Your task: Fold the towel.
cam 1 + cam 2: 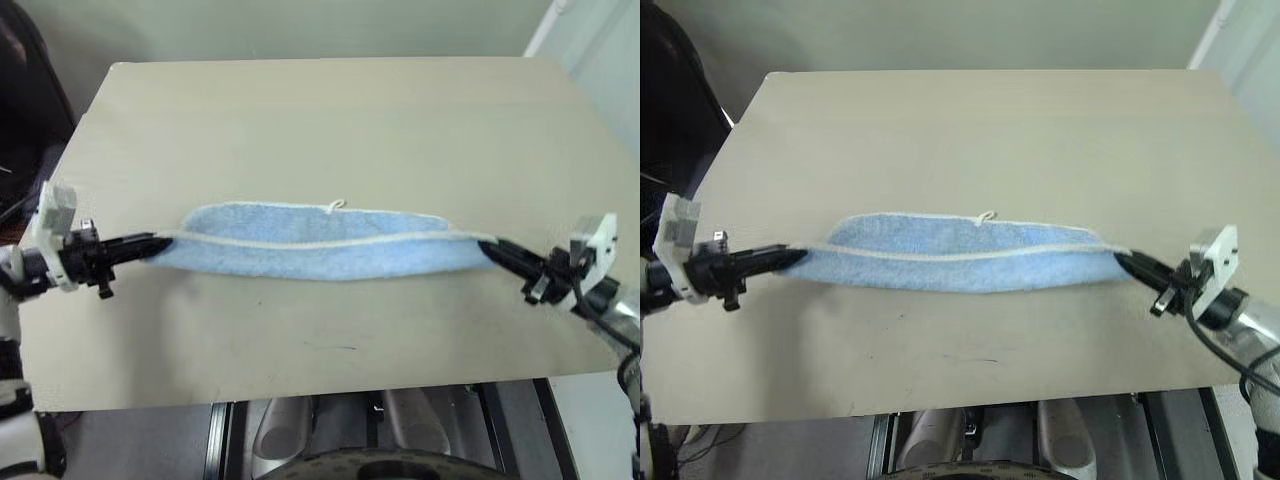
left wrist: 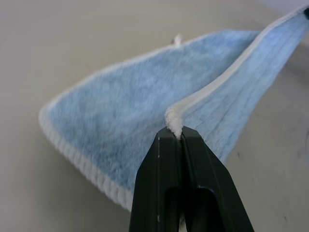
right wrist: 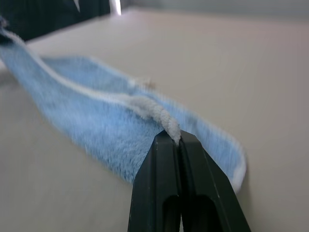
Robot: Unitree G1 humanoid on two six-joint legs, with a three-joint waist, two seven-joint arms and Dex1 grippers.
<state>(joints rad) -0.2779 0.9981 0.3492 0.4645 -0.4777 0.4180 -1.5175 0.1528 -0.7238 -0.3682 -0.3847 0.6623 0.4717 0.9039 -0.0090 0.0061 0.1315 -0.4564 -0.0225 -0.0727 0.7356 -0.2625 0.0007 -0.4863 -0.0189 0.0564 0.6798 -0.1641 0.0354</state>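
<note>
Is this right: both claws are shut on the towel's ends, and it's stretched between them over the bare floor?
Not the floor. The towel is stretched over a table, as the left eye view shows. The rest holds: the left claw and the right claw are each shut on an end of it.

The light blue towel (image 1: 320,248) lies stretched across the beige table (image 1: 330,120).

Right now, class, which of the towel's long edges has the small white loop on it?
The far edge of the towel, lying on the table; the loop sticks out mid-edge.
</note>
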